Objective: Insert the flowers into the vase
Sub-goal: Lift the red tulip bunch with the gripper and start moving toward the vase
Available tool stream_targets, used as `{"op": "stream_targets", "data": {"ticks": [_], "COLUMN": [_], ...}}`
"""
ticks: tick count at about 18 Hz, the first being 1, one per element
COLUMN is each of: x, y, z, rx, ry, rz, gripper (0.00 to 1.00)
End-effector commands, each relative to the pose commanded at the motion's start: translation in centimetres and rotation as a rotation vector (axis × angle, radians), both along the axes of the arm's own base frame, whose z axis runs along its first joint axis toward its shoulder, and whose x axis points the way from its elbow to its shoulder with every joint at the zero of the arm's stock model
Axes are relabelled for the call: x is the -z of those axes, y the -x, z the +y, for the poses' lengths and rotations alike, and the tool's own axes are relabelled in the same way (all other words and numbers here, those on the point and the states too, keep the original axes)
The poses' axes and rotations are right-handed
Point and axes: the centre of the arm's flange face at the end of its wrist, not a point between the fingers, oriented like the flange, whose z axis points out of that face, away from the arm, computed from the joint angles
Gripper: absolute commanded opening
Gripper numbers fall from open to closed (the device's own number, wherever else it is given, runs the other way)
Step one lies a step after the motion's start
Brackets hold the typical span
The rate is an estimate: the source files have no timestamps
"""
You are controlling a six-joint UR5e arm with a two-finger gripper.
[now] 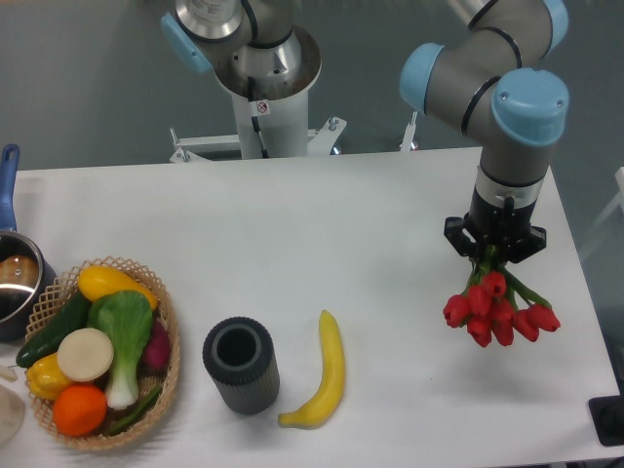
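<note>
The gripper is pinched on the stems of the flowers, which hang from it bud-end down near the table's right edge, so this looks like the carrying step with the insertion not yet done. The vase stands upright, mouth open, near the front edge, well apart to the left beyond a banana. The next move calls for carrying the bunch there and turning it stems-down.

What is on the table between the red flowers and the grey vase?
In the camera view, a yellow banana lies between the flowers, held in the pincer, and the vase. The rest is bare white table.
</note>
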Motion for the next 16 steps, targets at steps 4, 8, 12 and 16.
{"op": "stream_targets", "data": {"ticks": [4,8,12,16], "x": [-2.8,-7.6,-11.1,-13.9], "y": [-1.0,-3.4,-5.8,-7.9], "z": [0.6,1.5,3.3,5.3], "rx": [0.004,0.004,0.047,0.052], "ry": [-0.05,-0.219,-0.417,-0.643], "rz": [0.029,0.037,0.017,-0.058], "gripper": [0.0,0.0,0.0,0.0]}}
